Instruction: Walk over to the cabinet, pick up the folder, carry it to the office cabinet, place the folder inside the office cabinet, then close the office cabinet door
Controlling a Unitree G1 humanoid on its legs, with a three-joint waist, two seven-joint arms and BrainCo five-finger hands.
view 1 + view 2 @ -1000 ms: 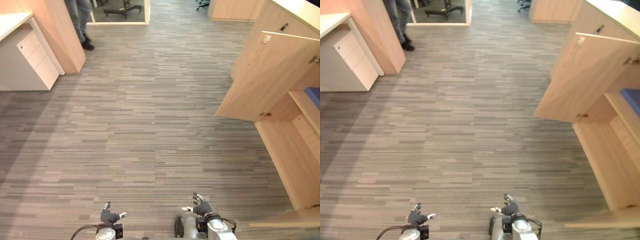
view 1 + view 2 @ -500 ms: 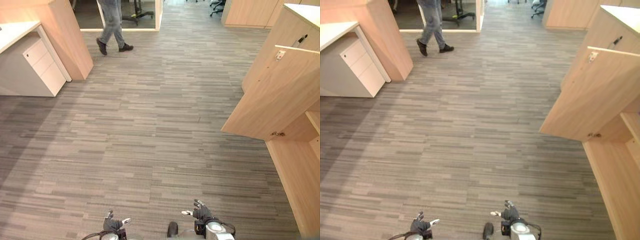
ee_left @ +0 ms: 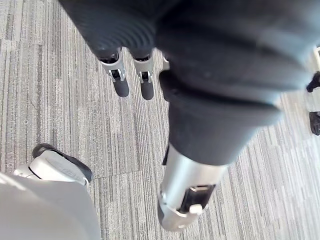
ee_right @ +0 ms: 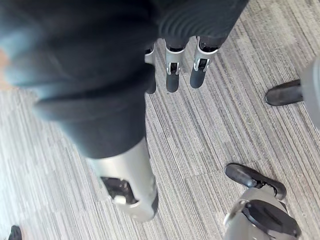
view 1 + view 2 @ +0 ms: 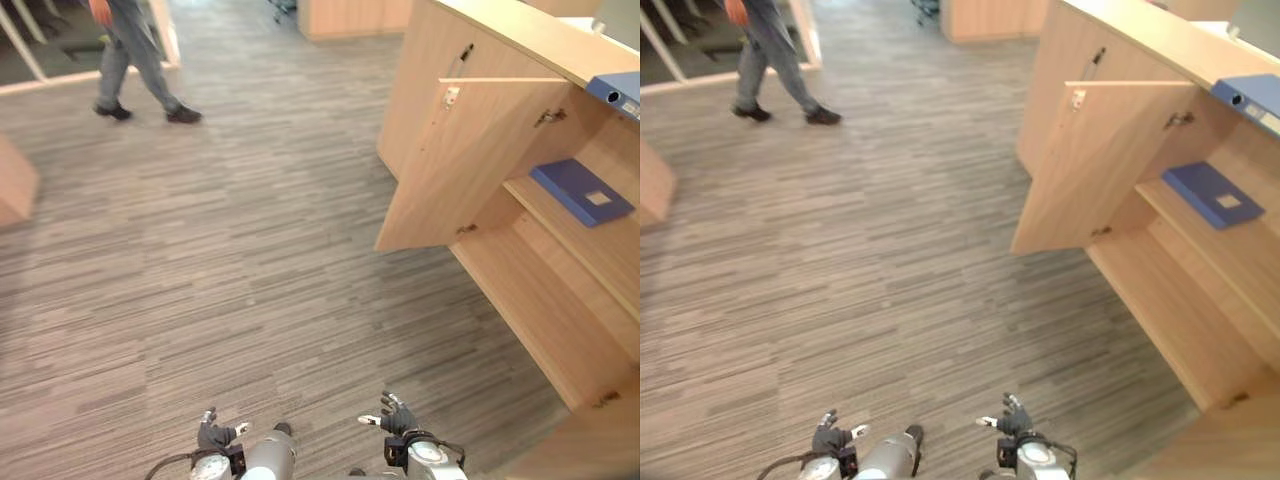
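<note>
Both hands hang low over the carpeted floor (image 5: 230, 260) with nothing in them: the left robot hand (image 5: 213, 435) and the right robot hand (image 5: 397, 418) are released, fingers straight. The blue folder (image 5: 582, 192) lies flat on the shelf (image 5: 590, 245) inside the cabinet (image 5: 440, 60), to the robot's right. The cabinet door (image 5: 470, 160) stands wide open, swung out over the floor. A second blue binder (image 5: 620, 95) rests on top of the cabinet. A person (image 5: 135, 50) walks far ahead. Judged step: still walking to the cabinet, binder on top not yet picked up. Next move: turn right, step nearer, reach for the blue binder on top of the cabinet and pick it up.
</note>
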